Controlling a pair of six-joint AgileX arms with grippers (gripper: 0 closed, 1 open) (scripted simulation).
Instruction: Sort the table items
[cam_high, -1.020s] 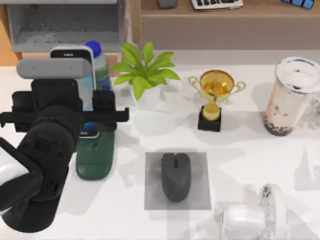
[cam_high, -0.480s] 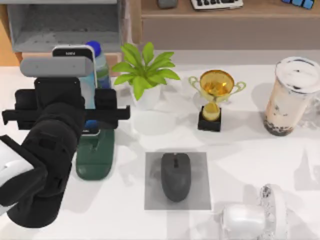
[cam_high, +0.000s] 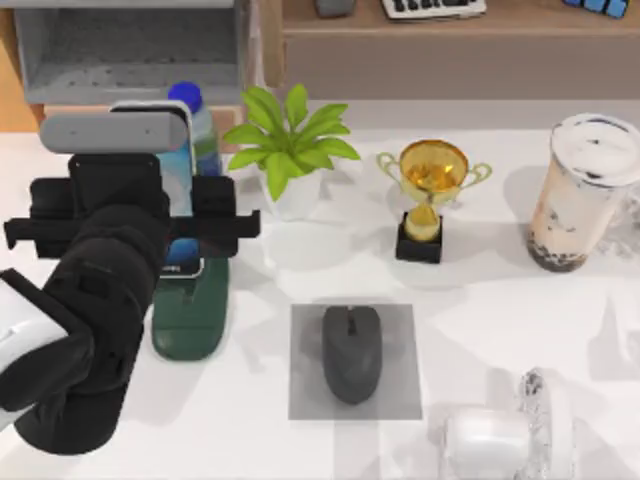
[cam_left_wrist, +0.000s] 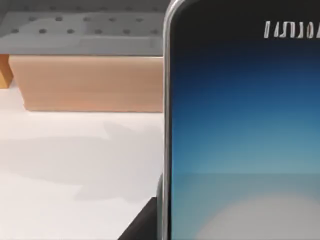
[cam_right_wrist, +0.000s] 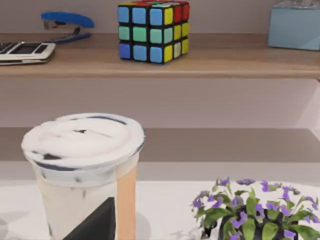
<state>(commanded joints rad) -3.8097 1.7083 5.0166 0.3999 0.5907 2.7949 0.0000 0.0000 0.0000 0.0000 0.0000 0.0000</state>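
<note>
The step in hand looks like seating the phone (cam_high: 178, 165) in the green stand (cam_high: 190, 320), at about 9 o'clock on the table (cam_high: 480, 300). The left pincer (cam_high: 178, 235) hangs over the stand and appears to have let go of the phone. The left wrist view shows a dark finger (cam_left_wrist: 142, 225) against its metal edge.

The phone stands nearly upright, slim, its screen glowing blue fading to white, with its lower end at the stand's top. Next, I judge, it must go down squarely into the slot, and the pincer must lift straight off without tipping it.

The dark grey mouse (cam_high: 351, 352) lies on its grey mat (cam_high: 400, 400) at 6 o'clock. The milk-tea cup (cam_high: 578, 195) stands at 2 o'clock. The right arm (cam_high: 500, 440) is out of the top view, off to the right.
</note>
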